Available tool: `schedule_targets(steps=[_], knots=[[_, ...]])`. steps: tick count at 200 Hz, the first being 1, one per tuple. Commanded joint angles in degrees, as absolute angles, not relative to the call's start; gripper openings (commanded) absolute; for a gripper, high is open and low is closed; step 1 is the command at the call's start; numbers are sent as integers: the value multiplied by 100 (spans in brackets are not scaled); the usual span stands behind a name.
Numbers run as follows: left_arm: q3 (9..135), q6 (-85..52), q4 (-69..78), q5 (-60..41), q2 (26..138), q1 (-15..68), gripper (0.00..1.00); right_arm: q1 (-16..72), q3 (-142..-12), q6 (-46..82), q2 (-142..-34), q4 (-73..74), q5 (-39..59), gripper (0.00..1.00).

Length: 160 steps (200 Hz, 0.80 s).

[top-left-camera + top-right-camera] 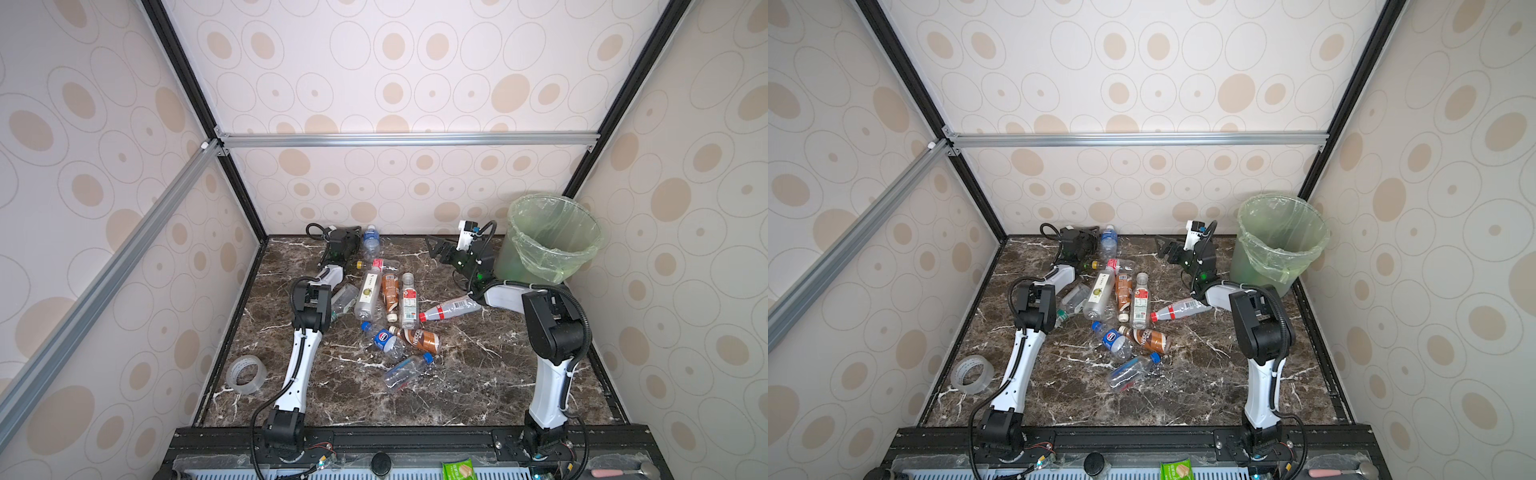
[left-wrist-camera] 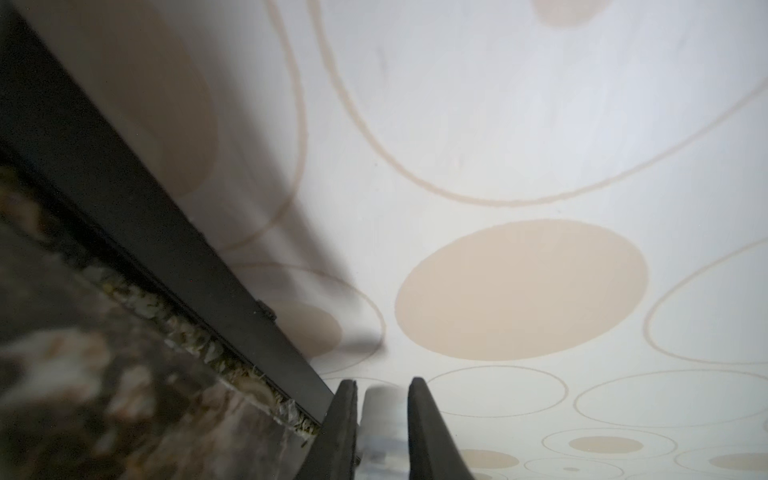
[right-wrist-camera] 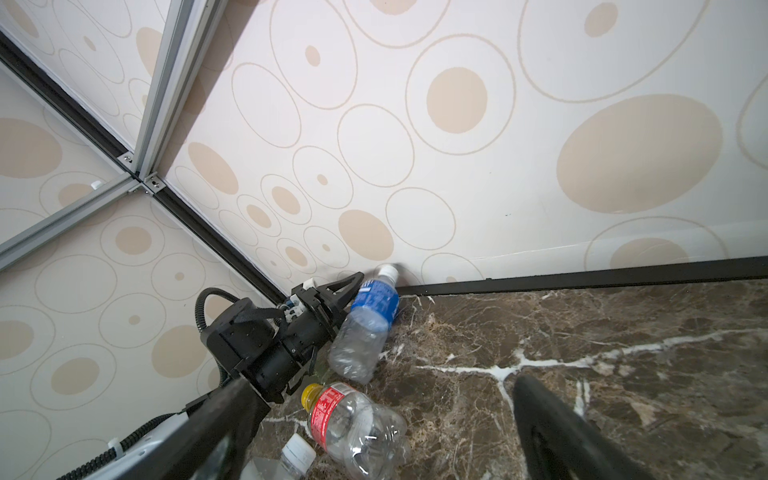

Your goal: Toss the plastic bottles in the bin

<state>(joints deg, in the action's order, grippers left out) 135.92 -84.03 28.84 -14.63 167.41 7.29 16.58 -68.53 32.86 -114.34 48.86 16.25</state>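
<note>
The left gripper [image 2: 382, 386] is at the back edge of the counter [image 1: 478, 365], well apart from the bin [image 1: 509, 266]. Its fingers [image 3: 344, 287] pinch a blue-labelled water bottle [image 3: 374, 301] with a white cap. The bottle tilts with its cap toward the back wall, and I cannot tell whether its base touches the counter. The right gripper [image 1: 436, 247] hovers just beside the bin, fingers spread wide and holding nothing. The other plastic bottles [image 1: 388, 303] lie heaped mid-counter, apart from the bin, with a red-capped bottle [image 1: 449, 309] nearest it. A roll of clear tape [image 1: 246, 375] lies farthest from the bin.
</note>
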Motion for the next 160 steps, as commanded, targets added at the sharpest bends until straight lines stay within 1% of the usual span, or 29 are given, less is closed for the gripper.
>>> schedule_targets(steps=[1, 33, 78, 118, 160], knots=[[13131, -8107, 2457, -1424, 16747, 782, 22, 1636, -6864, 3276, -11346, 5064, 1639, 100], [12980, -8040, 2518, -1573, 16641, 782, 23, 1635, -6818, 3279, -11346, 5040, 1661, 100], [12255, -7793, 2802, -1875, 16128, 787, 27, 1635, -6954, 3279, -11459, 4759, 1691, 100], [12089, -7507, 2802, -2459, 15913, 782, 30, 1635, -7197, 3258, -11557, 4104, 1635, 100], [11495, -7060, 2720, -2663, 15446, 782, 31, 1652, -7429, 3283, -11668, 3411, 1579, 99]])
